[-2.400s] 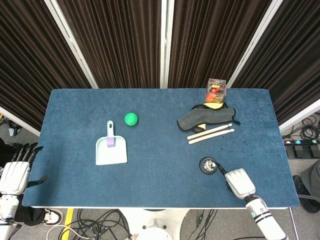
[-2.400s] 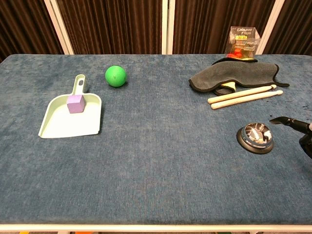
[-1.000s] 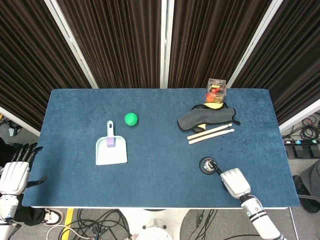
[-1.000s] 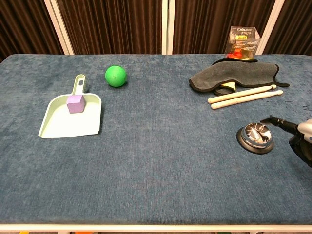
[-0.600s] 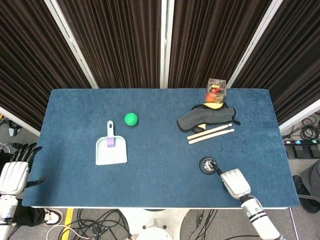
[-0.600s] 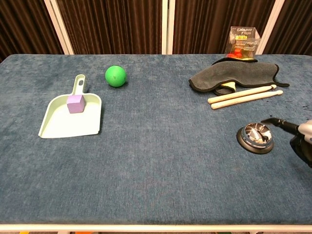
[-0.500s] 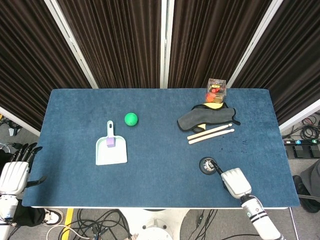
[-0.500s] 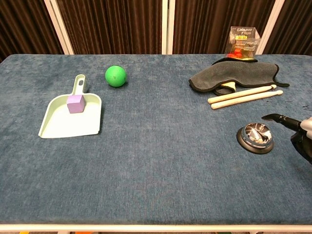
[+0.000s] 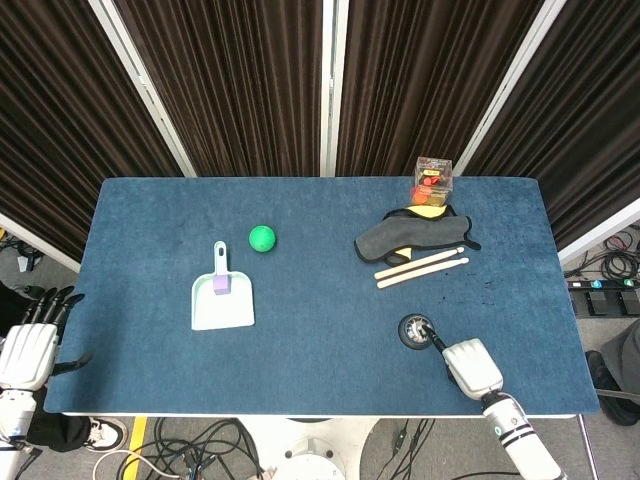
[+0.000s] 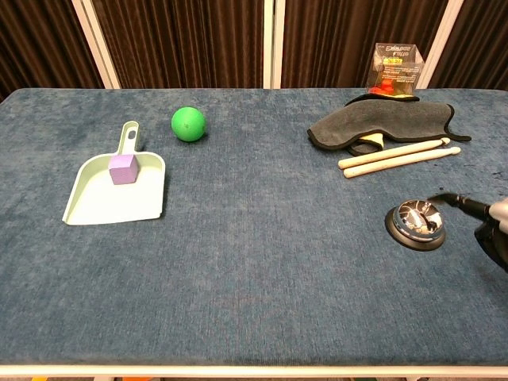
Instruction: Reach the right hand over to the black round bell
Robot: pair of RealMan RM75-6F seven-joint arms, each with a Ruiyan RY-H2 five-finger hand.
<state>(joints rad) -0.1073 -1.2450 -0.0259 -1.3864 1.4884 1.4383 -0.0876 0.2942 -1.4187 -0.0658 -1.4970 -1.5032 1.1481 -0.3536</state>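
The black round bell [image 9: 416,330] with its shiny metal dome stands on the blue table, front right; in the chest view the bell [image 10: 416,222] sits at the right. My right hand [image 9: 472,365] hovers just right of and nearer than the bell, a dark fingertip [image 10: 449,198] stretched over the bell's right rim. In the chest view only the edge of that hand [image 10: 494,232] shows. It holds nothing. My left hand [image 9: 28,345] hangs off the table's left front corner, fingers spread and empty.
A mint dustpan [image 9: 222,300] carries a purple cube [image 9: 220,284], with a green ball [image 9: 261,238] behind it. A grey cloth [image 9: 410,236], two wooden sticks [image 9: 421,267] and a clear box [image 9: 433,177] lie behind the bell.
My right hand crept left toward the bell, bringing its outstretched finger over the bell's right rim, with slight up-and-down wavering. The left hand barely moved.
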